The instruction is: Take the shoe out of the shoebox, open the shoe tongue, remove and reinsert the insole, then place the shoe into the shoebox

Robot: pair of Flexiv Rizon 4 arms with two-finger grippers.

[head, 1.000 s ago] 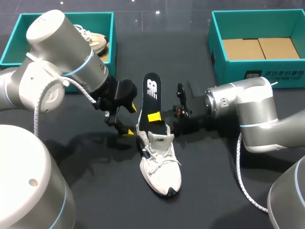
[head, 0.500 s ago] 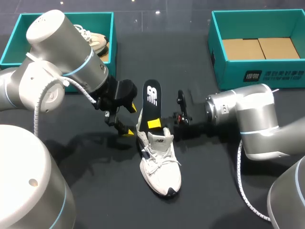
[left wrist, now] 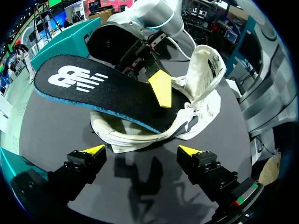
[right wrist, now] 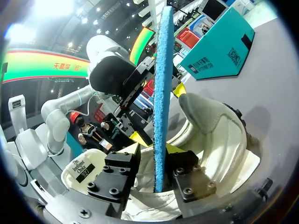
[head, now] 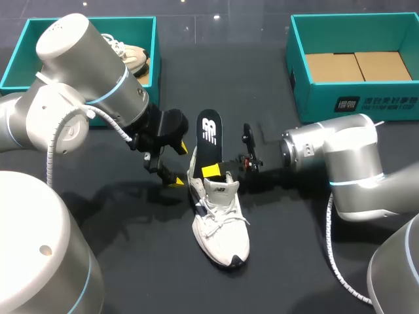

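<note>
The right claw (right wrist: 157,156) hung open around the insole (head: 208,134), its front end angled down into the shoe (head: 222,229) on the bench (head: 131,261), seemingly for reinsertion. The left claw (left wrist: 141,150) hung released beside the heel, placed to steady it.

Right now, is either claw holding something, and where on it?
The right gripper is open around the insole where it enters the shoe; the left gripper holds nothing.

The head view looks down from above and behind on the whole table (head: 294,261). The left wrist view sits low and near, facing the shoe (head: 221,229) and the top of the insole (head: 208,134) — the right wrist view, nearer still, sights along the insole's edge. All three share both.
</note>
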